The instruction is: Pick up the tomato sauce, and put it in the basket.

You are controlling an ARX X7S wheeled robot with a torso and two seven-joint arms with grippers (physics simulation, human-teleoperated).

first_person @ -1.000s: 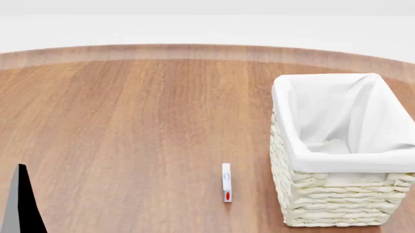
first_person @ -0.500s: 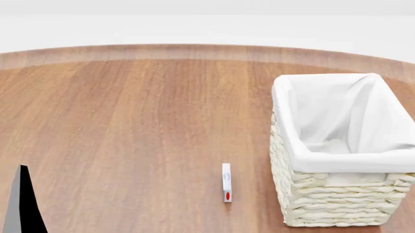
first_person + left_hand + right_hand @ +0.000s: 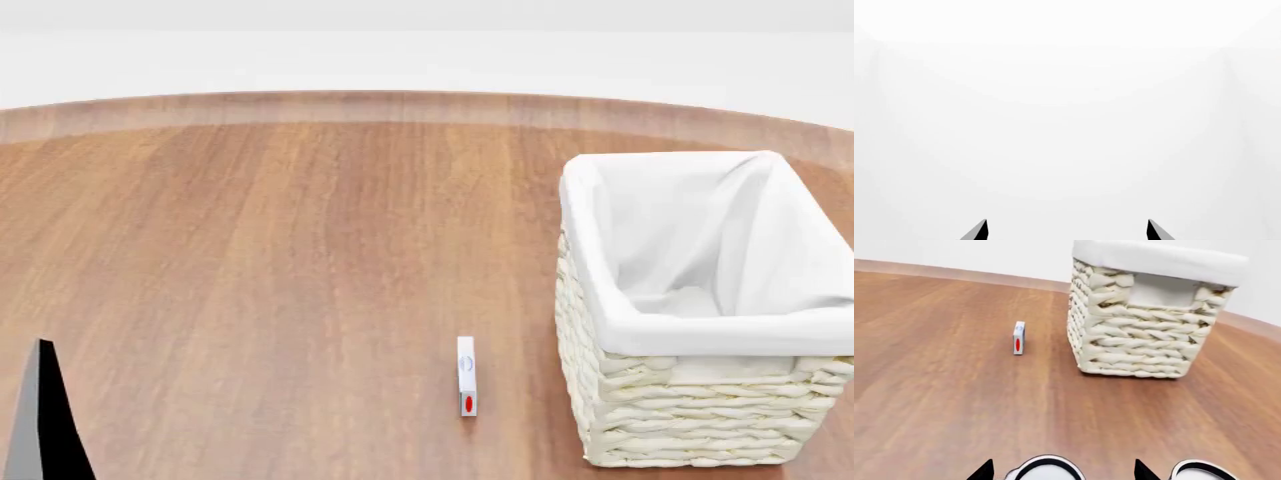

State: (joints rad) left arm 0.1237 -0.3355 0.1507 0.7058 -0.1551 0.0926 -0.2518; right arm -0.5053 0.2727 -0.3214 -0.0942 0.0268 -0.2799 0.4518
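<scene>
**Left wrist view.** One left gripper [image 3: 1067,232] is being shown by two dark fingertips [image 3: 982,231] at the frame's edge. The jaws are being held apart, with nothing between them. Only a blank white background is being shown beyond them.

**Head view.** One round wooden table [image 3: 267,250] is being shown. One basket [image 3: 694,420] of cream woven wicker is standing upright on it at the right. One white cloth liner [image 3: 694,230] is folded over its rim. One small white slab [image 3: 466,376] is standing on edge on the wood, near the basket's left wall and apart from it. It is marked with one red oval and a faint bluish mark above that, and no writing on it can be read. One dark pointed tip is being shown at the lower left corner.

**Right wrist view.** One right gripper [image 3: 1062,472] is being shown by two dark fingertips [image 3: 985,472]. The jaws are being held spread. Two rounded white shapes [image 3: 1047,471] with dark outlines are being cut off by the frame edge, one between the tips and one outside them. What they are cannot be told. The basket [image 3: 1141,340] and the slab [image 3: 1018,338] are being shown well ahead on the table [image 3: 954,390]. The tomato sauce cannot be identified in any view, so its place cannot be told.
</scene>
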